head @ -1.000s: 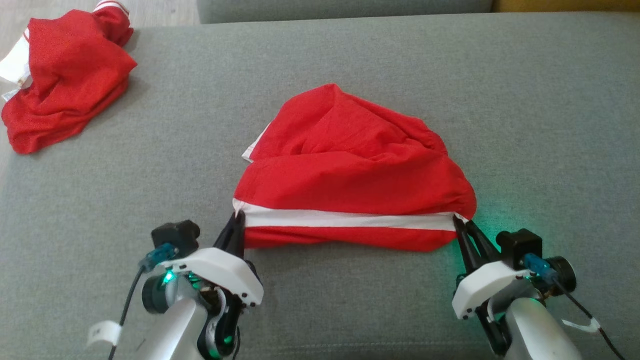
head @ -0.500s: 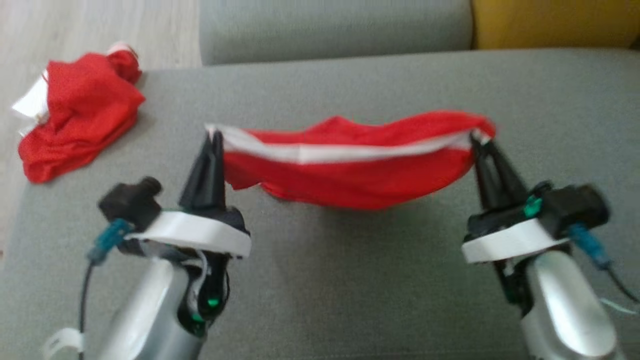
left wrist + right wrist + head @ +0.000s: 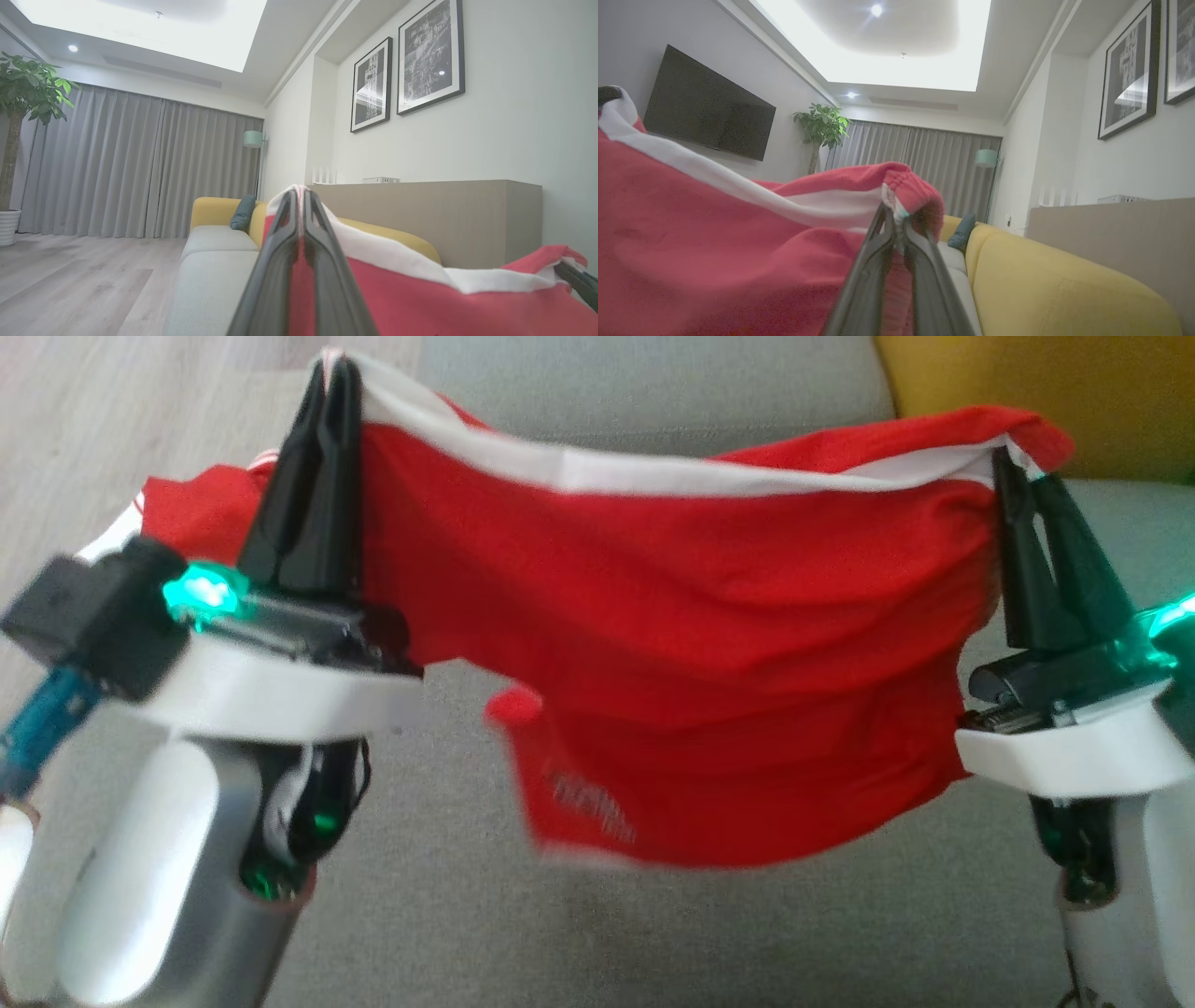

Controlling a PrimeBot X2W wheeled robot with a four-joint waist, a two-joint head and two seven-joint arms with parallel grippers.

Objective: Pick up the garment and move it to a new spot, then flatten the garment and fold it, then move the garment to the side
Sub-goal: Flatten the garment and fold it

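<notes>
The garment (image 3: 691, 644) is a pair of red shorts with a white stripe, hanging in the air above the grey sofa seat. My left gripper (image 3: 331, 369) is shut on its upper left corner and my right gripper (image 3: 1013, 457) is shut on its upper right corner, so the white-striped edge stretches between them and the rest sags below. In the left wrist view the shut gripper (image 3: 299, 198) pinches the garment (image 3: 420, 298). The right wrist view has the gripper (image 3: 892, 210) clamped on the bunched hem of the garment (image 3: 714, 233).
A second red garment (image 3: 191, 504) lies behind my left gripper at the sofa's left end. The grey sofa cushion (image 3: 597, 933) spreads below. A yellow backrest (image 3: 1046, 383) rises at the far right, and wooden floor (image 3: 112, 411) lies beyond the left edge.
Both grippers have lifted the garment off the cushion and raised it high, still gripping its corners. The head camera has also shifted.
</notes>
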